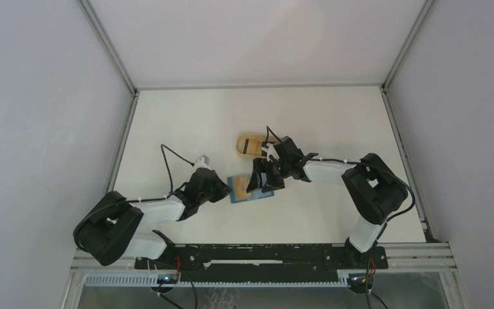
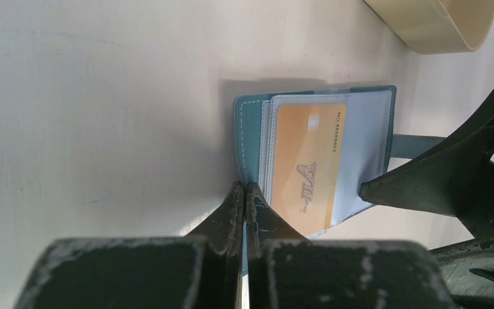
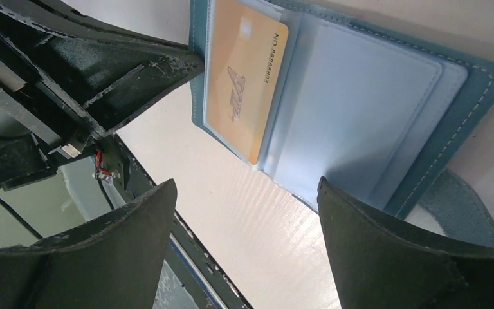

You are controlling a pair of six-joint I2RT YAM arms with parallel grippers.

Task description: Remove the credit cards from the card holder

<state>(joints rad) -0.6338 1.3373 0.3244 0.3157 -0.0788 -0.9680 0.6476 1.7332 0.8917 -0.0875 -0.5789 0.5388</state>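
Note:
The teal card holder (image 1: 253, 188) lies open on the table, light blue inside (image 3: 360, 103). A tan credit card (image 2: 309, 161) marked VIP sits in a clear slot on its left half, also seen in the right wrist view (image 3: 241, 77). My left gripper (image 2: 244, 188) is shut on the holder's left cover edge (image 2: 247, 141). My right gripper (image 3: 241, 193) hangs open over the holder's near edge, one fingertip (image 2: 368, 189) at the light blue sleeve, nothing between the fingers. The snap tab (image 3: 457, 199) sticks out on the right side.
A beige oval tray (image 1: 242, 143) stands just behind the holder, its rim also in the left wrist view (image 2: 437, 35). White walls enclose the table on three sides. The arms' base rail (image 1: 264, 254) runs along the near edge.

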